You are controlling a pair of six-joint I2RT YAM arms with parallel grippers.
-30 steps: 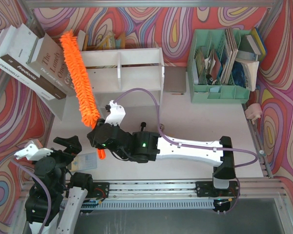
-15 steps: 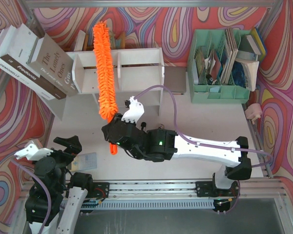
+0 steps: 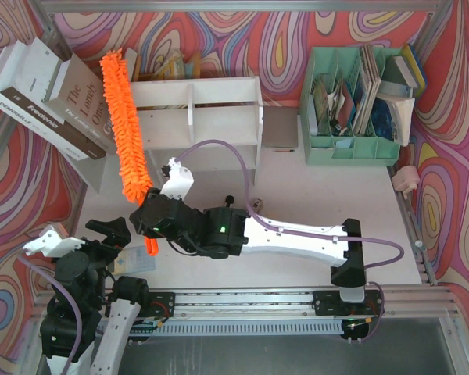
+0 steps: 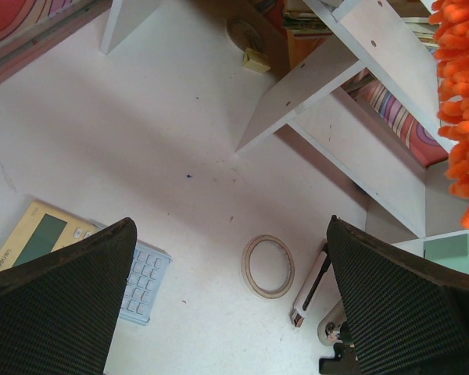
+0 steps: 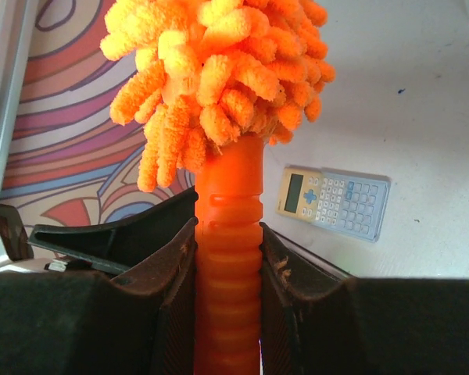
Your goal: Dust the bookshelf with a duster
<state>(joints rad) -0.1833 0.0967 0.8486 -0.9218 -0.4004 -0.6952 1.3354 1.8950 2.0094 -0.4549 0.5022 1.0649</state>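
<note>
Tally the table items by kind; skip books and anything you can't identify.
bookshelf: 1
duster: 1
green organizer: 1
calculator: 1
tape ring: 1
Total: 5

A bright-orange duster point(image 3: 125, 125) stands out against the plain white bookshelf point(image 3: 219, 92), on a white table point(image 3: 320, 195) ringed by walls point(image 3: 297, 31) swirled in red, pink, orange, purple and yellow. Right of the bookshelf, a slotted organizer point(image 3: 352, 148) is mint green; left of it lean a taupe book point(image 3: 82, 105) and a white book point(image 3: 19, 78). In front lies a cream and pale-blue calculator point(image 5: 334, 201); the right arm point(image 3: 297, 238) is black and white, its cable point(image 3: 211, 143) lilac.
</note>
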